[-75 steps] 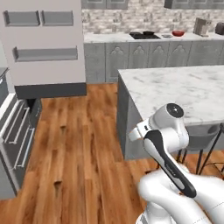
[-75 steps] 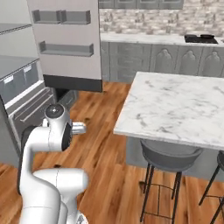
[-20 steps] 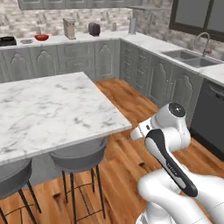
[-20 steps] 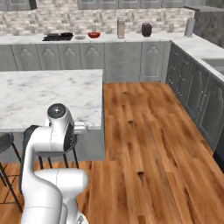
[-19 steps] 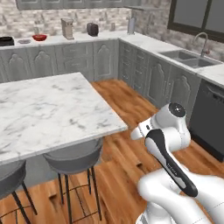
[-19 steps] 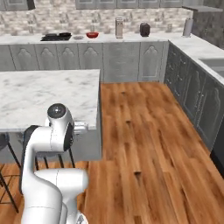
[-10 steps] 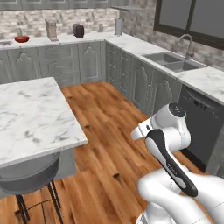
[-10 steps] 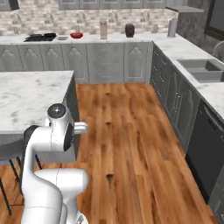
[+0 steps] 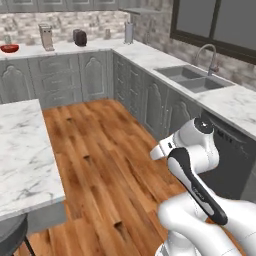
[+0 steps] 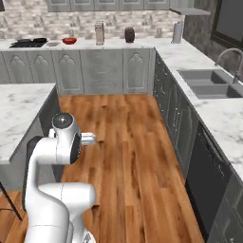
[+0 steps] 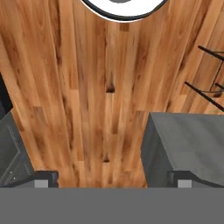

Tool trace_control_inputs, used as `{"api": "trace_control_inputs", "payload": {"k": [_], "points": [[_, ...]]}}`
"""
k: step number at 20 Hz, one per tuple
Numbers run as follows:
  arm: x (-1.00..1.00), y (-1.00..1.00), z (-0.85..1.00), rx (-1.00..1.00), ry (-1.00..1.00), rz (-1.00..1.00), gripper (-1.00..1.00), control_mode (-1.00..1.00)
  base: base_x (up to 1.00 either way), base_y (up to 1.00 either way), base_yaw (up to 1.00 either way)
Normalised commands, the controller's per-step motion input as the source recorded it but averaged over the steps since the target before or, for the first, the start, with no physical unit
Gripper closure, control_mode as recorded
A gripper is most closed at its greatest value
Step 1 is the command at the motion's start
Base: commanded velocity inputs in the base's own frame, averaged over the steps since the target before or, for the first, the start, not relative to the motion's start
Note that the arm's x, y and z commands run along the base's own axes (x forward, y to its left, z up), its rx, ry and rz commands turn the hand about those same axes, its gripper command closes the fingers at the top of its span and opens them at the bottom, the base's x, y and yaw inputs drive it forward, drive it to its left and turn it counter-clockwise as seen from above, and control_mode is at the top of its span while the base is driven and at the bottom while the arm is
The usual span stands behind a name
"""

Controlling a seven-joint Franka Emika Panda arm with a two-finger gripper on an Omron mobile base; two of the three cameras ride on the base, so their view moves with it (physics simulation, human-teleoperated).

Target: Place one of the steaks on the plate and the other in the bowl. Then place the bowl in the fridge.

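Observation:
The bright red bowl (image 9: 9, 48) stands on the far back counter, also seen left of a tall metal canister as the bowl (image 10: 69, 41). A small flat grey disc (image 10: 53, 43) lies just left of it, too small to tell whether it is the plate. The steaks and the fridge are out of view. My gripper (image 11: 113, 178) points straight down at the wooden floor, open, with nothing between its fingertips (image 11: 46, 177). The arm is folded up close over the base, far from the bowl.
A marble island (image 9: 20, 155) is on my left, its grey side (image 11: 188, 148) near the hand, with black stool legs (image 11: 210, 89) beside it. A sink counter (image 10: 209, 83) and dark dishwasher (image 10: 209, 180) run along the right. Open wood floor (image 10: 128, 137) leads to the back counter.
The whole picture has swung: the base has turned, so the island slid off to the left and the sink counter came into view. The arm keeps its folded pose and the gripper stays open.

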Motion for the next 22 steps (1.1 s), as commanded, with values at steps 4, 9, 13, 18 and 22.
{"api": "trace_control_inputs", "payload": {"k": [4,9,13,18,22], "points": [[0.0,0.0,0.0,0.0,0.0,0.0,-1.0,1.0,1.0,-0.08,0.03],[0.0,0.0,0.0,0.0,0.0,0.0,-1.0,1.0,1.0,0.0,0.01],[0.0,0.0,0.0,0.0,0.0,0.0,-1.0,1.0,1.0,0.0,0.02],[0.0,0.0,0.0,0.0,0.0,0.0,-1.0,1.0,1.0,0.0,0.04],[0.0,0.0,0.0,0.0,0.0,0.0,-1.0,1.0,1.0,0.0,0.06]]}}
